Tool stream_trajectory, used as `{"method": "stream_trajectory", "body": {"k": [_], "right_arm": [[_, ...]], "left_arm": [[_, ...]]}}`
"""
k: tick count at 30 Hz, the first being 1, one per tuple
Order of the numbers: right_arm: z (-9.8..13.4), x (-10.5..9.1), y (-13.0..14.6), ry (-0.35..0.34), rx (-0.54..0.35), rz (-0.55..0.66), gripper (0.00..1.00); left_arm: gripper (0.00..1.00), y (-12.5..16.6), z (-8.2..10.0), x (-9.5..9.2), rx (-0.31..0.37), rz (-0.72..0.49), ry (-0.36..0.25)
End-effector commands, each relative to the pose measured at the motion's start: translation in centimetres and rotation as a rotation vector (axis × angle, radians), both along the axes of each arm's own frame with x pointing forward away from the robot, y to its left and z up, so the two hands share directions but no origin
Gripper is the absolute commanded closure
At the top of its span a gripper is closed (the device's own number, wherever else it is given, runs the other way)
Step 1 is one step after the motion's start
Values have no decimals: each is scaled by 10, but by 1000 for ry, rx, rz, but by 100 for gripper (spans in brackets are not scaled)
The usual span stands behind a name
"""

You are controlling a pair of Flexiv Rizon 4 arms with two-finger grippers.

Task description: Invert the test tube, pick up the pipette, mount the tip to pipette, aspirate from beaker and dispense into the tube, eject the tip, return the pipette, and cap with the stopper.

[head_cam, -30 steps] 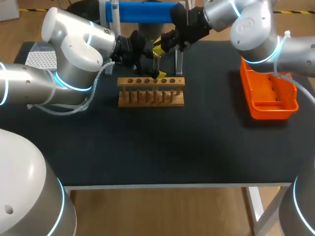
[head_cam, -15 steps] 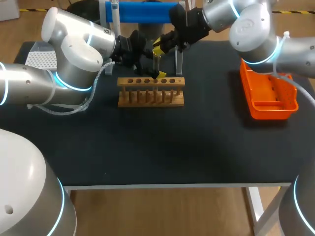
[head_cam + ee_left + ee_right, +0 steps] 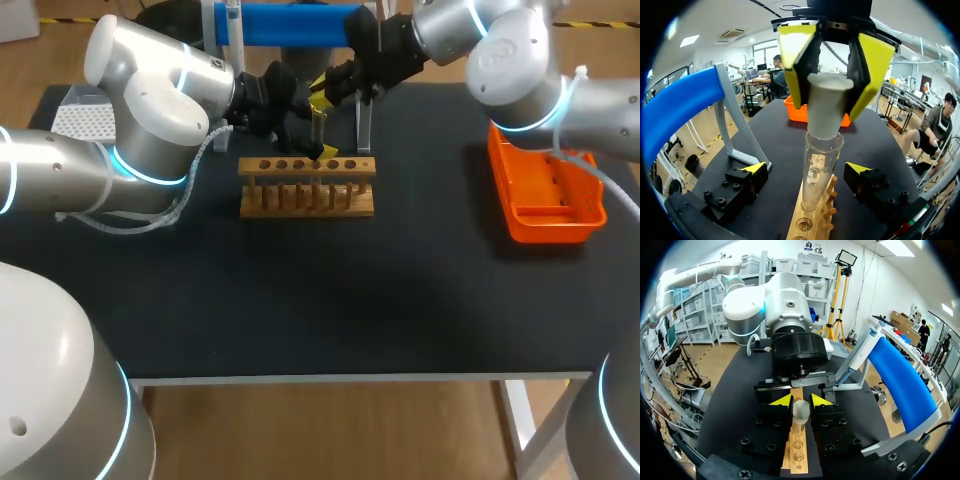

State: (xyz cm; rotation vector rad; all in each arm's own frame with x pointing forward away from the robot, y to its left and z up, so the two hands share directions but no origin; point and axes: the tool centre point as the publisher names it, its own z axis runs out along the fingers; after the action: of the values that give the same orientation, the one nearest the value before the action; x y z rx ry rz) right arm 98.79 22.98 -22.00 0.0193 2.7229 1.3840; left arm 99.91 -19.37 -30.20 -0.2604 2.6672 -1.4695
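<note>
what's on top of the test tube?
A grey stopper sits in the mouth of the test tube, held by the right gripper, whose jaws cover its sides. Tube contents unclear.

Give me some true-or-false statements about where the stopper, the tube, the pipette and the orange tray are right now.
1. The right pincer is shut on the stopper. True.
2. The stopper lies flat on the table beside the rack. False: it is held at the mouth of the tube.
3. The tube stands upright in the wooden rack. True.
4. The orange tray sits on the left arm's side of the table. False: it is on the right arm's side.
5. A pincer holds the pipette. False: it rests on the blue stand.
</note>
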Motion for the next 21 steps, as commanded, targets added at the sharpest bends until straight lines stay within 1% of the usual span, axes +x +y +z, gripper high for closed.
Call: {"method": "stream_trajectory", "body": {"k": [1,21], "right_arm": [[0,0,1,1,-1,0,100],[-12,0,2,16,-11,-2,100]], "left_arm": [[0,0,0,1,0,-3,2],[0,0,0,1,0,-3,2]]}}
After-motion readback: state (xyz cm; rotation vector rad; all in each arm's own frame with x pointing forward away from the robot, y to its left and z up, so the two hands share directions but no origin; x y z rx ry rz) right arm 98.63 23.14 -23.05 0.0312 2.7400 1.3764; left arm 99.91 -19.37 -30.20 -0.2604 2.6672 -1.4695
